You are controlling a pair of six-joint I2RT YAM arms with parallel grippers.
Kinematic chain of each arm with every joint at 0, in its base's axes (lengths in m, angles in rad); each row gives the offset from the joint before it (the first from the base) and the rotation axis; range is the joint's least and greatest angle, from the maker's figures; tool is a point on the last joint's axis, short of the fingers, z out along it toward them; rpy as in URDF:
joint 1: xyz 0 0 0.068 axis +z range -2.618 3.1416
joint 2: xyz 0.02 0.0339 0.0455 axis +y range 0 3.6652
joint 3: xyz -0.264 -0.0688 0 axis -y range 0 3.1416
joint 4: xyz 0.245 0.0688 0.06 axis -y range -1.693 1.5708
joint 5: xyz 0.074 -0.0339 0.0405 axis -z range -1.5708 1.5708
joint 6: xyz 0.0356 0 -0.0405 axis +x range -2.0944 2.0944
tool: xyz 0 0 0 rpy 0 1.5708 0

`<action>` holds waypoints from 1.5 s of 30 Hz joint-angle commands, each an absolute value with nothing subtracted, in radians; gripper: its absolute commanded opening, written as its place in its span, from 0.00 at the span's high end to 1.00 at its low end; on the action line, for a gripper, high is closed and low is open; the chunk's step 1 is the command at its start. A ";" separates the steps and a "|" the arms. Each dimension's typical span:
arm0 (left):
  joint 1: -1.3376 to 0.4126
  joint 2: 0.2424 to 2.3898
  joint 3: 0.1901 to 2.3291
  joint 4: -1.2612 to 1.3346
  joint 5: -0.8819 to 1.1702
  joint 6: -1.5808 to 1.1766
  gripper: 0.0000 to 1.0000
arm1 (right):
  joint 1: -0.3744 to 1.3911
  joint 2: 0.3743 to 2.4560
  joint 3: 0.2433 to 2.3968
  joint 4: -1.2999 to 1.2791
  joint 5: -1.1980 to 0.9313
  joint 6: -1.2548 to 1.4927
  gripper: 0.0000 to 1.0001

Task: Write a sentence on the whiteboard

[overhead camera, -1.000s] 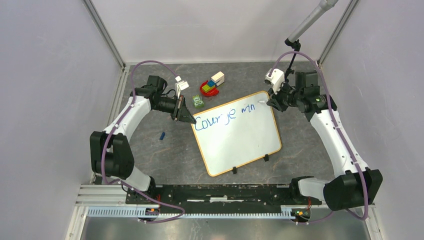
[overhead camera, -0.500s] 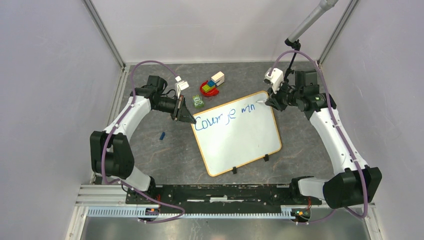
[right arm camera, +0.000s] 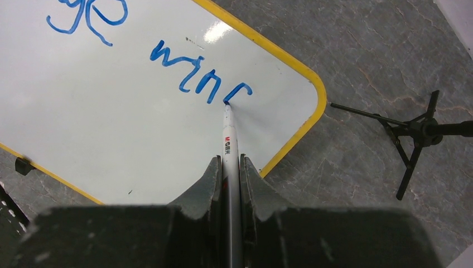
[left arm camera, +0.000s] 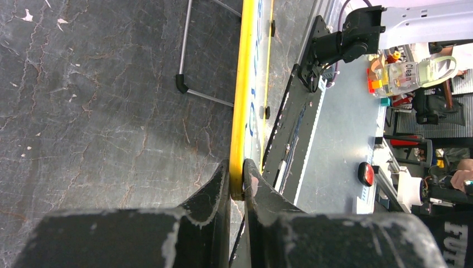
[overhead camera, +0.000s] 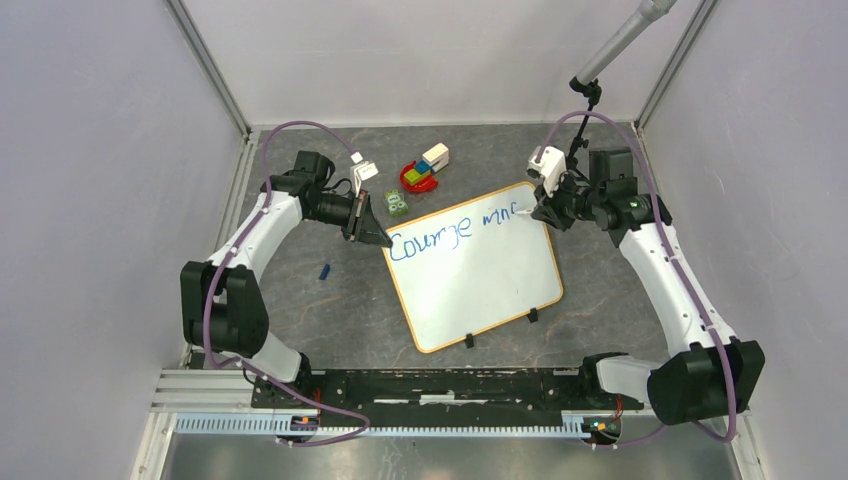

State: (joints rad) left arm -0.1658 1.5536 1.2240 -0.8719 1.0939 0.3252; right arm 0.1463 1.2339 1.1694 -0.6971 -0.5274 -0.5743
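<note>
Where the sentence [right arm camera: 211,92] ends, the right end effector's [right arm camera: 230,164] marker [right arm camera: 228,139] touches.

A dark grey, marble-veined tabletop [overhead camera: 300,290] forms the floor of a cell walled by plain, pale lilac-white panels [overhead camera: 100,150], which meet at slim silver metal corner posts [overhead camera: 208,65]. A ribbed aluminium rail [overhead camera: 400,424] runs along the near edge. At the back right, a thin black tripod stand [right arm camera: 415,131] carries a grey boom pole [overhead camera: 625,35], possibly a microphone. The light is soft and even. Beyond the table lies a cluttered workshop with a clear plastic bottle labelled "Clean" [left arm camera: 410,70].
</note>
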 commanded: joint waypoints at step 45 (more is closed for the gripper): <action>-0.128 1.492 1.235 -0.873 1.074 0.321 0.49 | 0.402 1.157 1.170 -0.805 -0.616 -0.586 1.00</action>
